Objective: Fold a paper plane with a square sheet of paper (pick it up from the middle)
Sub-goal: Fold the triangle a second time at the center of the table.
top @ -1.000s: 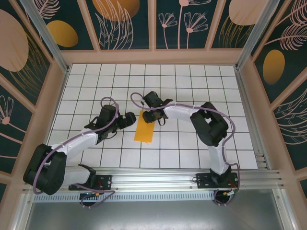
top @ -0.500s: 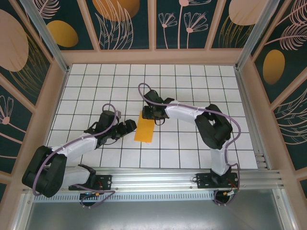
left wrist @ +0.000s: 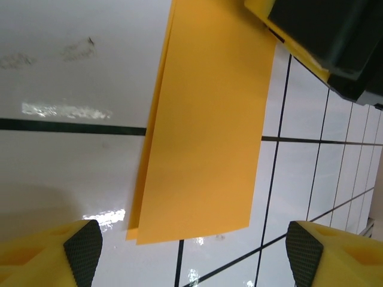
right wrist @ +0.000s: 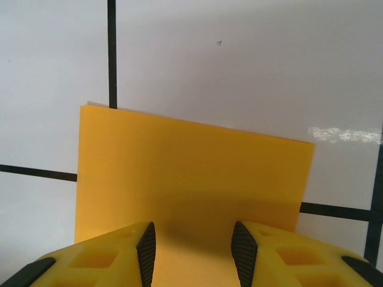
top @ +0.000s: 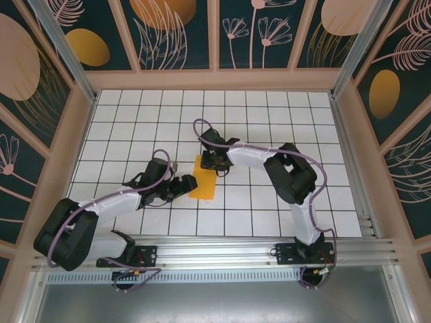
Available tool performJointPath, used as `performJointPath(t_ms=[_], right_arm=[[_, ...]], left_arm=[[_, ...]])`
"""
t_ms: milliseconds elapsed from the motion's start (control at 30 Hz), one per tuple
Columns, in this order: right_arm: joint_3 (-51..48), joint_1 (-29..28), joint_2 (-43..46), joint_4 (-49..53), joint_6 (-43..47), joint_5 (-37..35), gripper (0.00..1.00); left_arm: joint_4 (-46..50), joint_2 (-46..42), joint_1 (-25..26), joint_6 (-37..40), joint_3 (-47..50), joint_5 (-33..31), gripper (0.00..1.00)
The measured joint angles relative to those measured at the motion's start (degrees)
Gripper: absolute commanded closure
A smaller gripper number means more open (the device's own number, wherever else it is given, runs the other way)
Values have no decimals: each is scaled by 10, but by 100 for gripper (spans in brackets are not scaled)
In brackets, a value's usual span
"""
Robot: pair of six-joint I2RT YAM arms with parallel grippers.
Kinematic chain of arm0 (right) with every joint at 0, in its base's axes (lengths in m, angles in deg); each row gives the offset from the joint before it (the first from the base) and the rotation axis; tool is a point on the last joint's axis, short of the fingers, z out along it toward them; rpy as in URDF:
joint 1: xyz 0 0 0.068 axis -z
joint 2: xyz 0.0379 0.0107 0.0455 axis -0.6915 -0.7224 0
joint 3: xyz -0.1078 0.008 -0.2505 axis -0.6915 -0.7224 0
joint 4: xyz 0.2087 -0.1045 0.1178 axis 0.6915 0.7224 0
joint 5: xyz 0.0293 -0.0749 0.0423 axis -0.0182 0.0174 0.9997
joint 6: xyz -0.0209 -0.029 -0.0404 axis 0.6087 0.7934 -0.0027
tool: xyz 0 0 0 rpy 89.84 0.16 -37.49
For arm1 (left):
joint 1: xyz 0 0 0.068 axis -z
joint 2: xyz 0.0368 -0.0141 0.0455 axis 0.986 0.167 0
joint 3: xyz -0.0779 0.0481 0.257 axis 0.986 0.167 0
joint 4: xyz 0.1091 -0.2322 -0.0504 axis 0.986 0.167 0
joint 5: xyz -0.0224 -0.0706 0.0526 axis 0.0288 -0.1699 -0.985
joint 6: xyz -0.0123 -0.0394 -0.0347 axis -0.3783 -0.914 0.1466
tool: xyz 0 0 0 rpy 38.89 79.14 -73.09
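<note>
White gridded tabletop [top: 269,114], centre: folded square sheet of paper [top: 204,183] under half-open right pincer [right wrist: 193,239]; left pincer [left wrist: 192,242] wide, empty. Risk of nudge-skewed layers.

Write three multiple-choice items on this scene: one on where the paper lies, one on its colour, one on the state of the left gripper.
1. Where does the paper lie?
A. Flat on the gridded table, between the left gripper and the right gripper
B. Held up in the air
C. Hanging off the table's edge

2. What colour is the paper?
A. Blue
B. Orange-yellow
C. White

3. How do the left gripper's jaws stand?
A. Clamped on the paper's edge
B. Shut on a pen
C. Wide apart, gripping nothing

Answers:
1 A: the top view shows it flat on the tiles with a gripper at each end.
2 B: it is orange-yellow in every view.
3 C: the left wrist view shows the fingertips far apart, with the paper lying flat on the table beyond them.
</note>
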Motion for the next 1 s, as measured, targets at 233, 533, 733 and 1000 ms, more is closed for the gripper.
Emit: performJointPath(t_ms=[233,533,733,1000], right_arm=[[-20,5,9,-25,-10,13,57],[-25,7,11,-32,-15,17,58],[-28,7,12,-37,-15,17,58],[-35,7,15,-44,-15,17,58]], left_arm=[[-17,9,15,-22,6,27,17],[-28,22,18,-33,7,31,17],[-52,34,19,-38,7,48,18],[-90,43,19,-46,9,64,22]])
